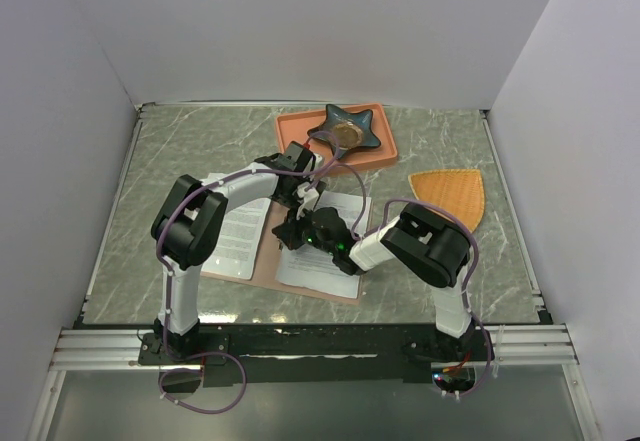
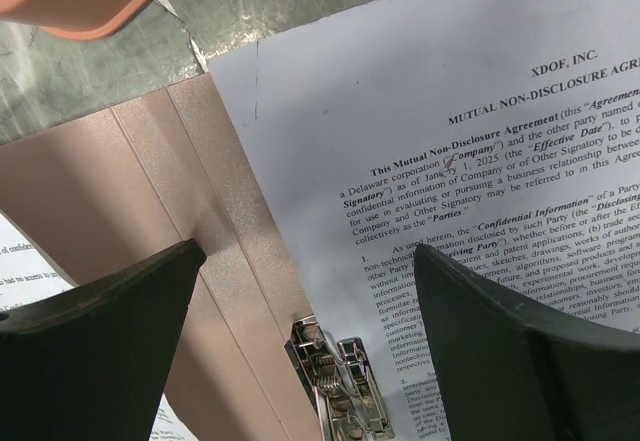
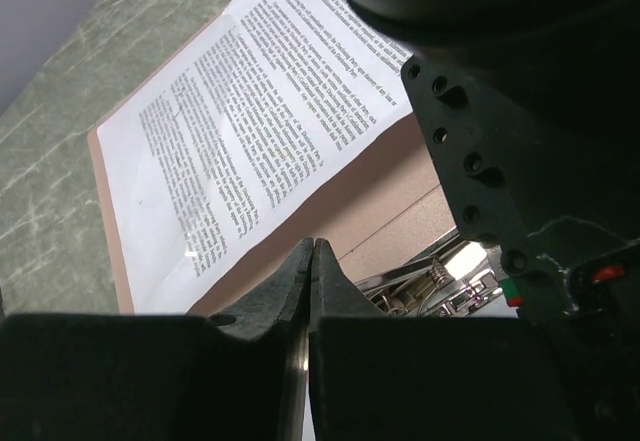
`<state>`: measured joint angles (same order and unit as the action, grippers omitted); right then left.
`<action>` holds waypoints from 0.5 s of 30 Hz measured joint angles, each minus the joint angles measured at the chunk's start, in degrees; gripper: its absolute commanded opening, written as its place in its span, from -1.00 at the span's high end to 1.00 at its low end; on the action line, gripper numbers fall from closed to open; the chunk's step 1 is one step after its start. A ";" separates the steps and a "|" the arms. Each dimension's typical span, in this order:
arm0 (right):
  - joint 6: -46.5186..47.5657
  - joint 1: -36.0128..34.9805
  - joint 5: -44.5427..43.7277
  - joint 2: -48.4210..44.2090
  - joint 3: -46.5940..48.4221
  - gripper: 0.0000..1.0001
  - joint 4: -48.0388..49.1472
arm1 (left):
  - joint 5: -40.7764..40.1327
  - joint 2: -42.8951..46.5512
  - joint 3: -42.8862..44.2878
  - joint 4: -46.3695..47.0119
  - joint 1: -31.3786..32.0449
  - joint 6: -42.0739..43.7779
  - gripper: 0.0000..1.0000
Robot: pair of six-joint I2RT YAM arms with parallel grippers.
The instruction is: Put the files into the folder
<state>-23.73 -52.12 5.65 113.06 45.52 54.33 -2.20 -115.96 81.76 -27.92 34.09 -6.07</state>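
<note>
Our left end effector (image 2: pixel 308 256) hangs with its 2 fingers spread wide and nothing between them. Below the gap we see the folder (image 2: pixel 120 191) lying open, with its silver clip (image 2: pixel 335 386) at the spine. Our right end effector (image 3: pixel 311 256) has its 2 fingers pressed together with nothing visible in the grip. It sits low over the same spine, just beside the clip. The 2 end effectors are close together above the middle of the folder.

The folder lies flat on the bench (image 1: pixel 180 151), a little left of centre, and the files (image 1: pixel 325 251) are in it. 1 sheet lies on the left leaf, and 1 headed as a non-disclosure agreement lies on the right leaf. We cannot tell how many sheets are stacked under each. In the right wrist view the left sheet leaves a thin strip of card showing along its outer edge. The right sheet's far corner runs past the folder's far edge onto the bench.

Beyond that corner sits a salmon-orange tray (image 1: pixel 385 146), near the sheet but apart from it, and 1 dark star-shaped dish (image 1: pixel 345 129) rests inside it. To the right an orange fan-shaped mat (image 1: pixel 450 196) lies well apart from the folder, with the right arm's elbow over the space between. Bare bench shows left of the folder up to the white wall (image 1: pixel 60 111), along the far edge left of the tray, and on the right past the mat.
</note>
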 measured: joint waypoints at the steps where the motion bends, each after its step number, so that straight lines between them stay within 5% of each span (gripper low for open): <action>1: 0.09 -0.02 -0.02 0.00 0.00 0.93 -0.15 | 0.00 0.00 0.00 0.04 0.00 0.00 -0.94; 15: 0.70 -0.57 -0.72 0.79 0.22 0.97 -0.31 | 0.04 0.22 -0.48 0.79 -0.15 0.39 -0.94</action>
<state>-23.03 -52.69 4.93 113.84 45.74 54.02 -2.15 -115.74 81.28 -27.14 33.93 -5.67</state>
